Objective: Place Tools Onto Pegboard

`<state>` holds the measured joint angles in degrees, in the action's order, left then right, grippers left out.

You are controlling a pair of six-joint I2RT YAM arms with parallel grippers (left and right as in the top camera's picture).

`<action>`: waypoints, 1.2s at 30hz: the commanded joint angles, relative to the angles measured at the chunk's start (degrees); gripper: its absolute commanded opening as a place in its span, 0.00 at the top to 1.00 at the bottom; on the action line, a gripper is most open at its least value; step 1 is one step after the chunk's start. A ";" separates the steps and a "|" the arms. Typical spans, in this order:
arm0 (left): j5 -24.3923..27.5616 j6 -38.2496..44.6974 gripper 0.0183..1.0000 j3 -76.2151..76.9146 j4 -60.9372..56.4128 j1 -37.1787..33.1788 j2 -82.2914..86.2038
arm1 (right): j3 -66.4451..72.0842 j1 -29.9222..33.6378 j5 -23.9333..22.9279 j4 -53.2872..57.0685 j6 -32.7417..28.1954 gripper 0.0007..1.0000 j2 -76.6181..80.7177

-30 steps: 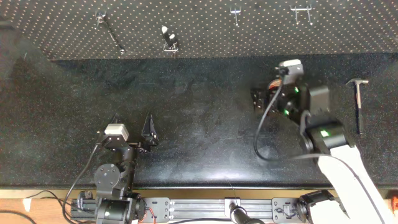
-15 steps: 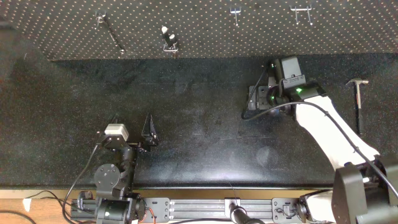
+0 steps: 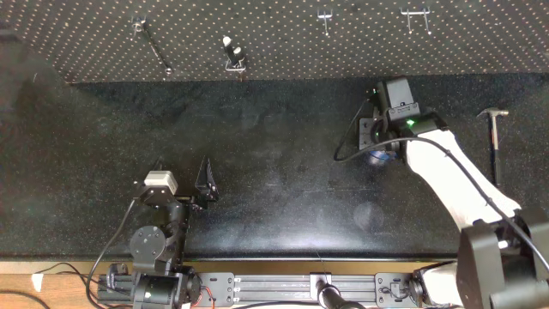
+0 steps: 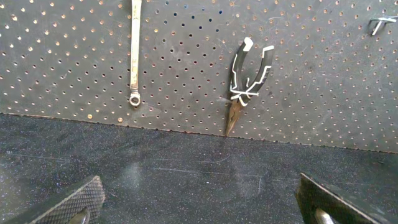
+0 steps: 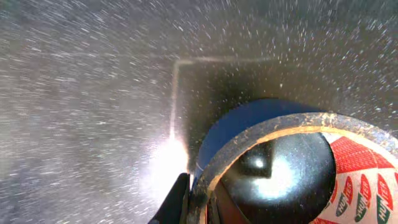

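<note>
Right, left wrist view first: left gripper (image 4: 202, 205) low over the dark worktop (image 4: 186, 177), fingers (image 4: 74, 202) spread wide at the bottom corners, gripping nothing. Facing the pegboard (image 4: 186, 25). Wrench (image 4: 134, 50) hanging upright at upper left, pliers (image 4: 249, 78) hanging nose-down just right of centre, hook (image 4: 380, 23) at the far upper right.

Over to the top view: left gripper at lower left, well short of the pegboard running along the upper edge. Right gripper (image 3: 377, 137) out at centre right, down close to the worktop. Hammer (image 3: 493, 142) lying flat at the far right, head toward the pegboard, well apart from both grippers. Metal hooks (image 3: 416, 17) on the pegboard at upper right.

Now the right wrist view: in very close on a roll of tape at lower right, with a dark round edge, a blue body and a red-and-white label, held by its rim over the speckled worktop. Right gripper clamped on it.
</note>
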<state>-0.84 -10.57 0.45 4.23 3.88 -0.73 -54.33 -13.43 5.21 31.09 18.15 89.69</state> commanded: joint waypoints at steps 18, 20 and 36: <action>-0.20 -0.50 0.01 -0.13 0.33 -0.17 0.55 | -0.83 -21.22 -23.21 -47.95 -13.86 0.93 -9.51; -0.20 -0.52 0.01 -0.13 0.33 -0.17 0.55 | -0.83 -21.22 -23.21 -51.25 -15.54 0.93 -7.13; -0.20 -0.50 0.01 -0.13 0.33 -0.17 0.55 | -0.83 -21.16 -28.48 -63.41 -23.56 0.93 4.17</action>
<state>-0.82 -10.57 0.45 4.23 3.88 -0.73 -54.50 -34.26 -19.14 -31.73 -4.25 92.84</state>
